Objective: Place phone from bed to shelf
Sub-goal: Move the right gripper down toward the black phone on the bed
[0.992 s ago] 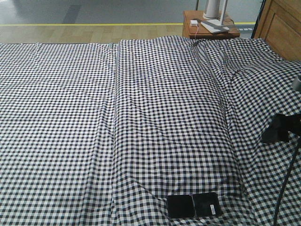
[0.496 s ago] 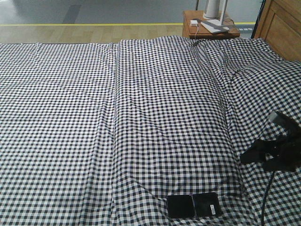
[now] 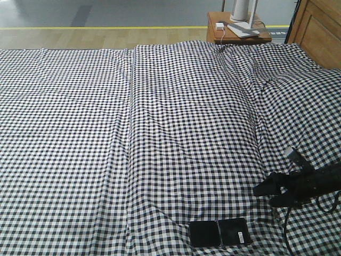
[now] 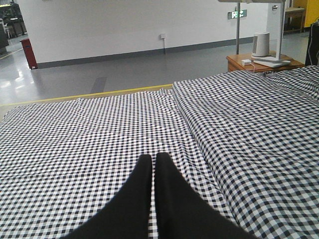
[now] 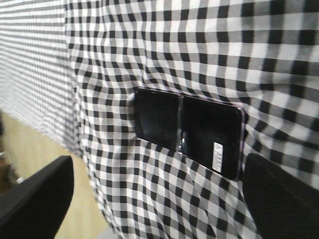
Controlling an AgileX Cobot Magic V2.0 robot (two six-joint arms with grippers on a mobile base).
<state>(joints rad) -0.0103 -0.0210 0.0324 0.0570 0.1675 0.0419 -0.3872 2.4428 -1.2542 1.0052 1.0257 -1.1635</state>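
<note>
Even bright indoor light, faint shadows in bed (image 3: 186,133) creases. Floor (image 4: 15,84) glare at 9 o'clock, left wrist view. Right wrist view: fingers (image 5: 35,191) blurred, 4 and 8 o'clock.

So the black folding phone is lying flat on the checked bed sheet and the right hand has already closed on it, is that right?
No. The thin glossy black foldable phone does lie flat on the black-and-white checked bed sheet, but the right hand is open and not touching it; the right wrist view shows its fingers spread wide apart.
</note>
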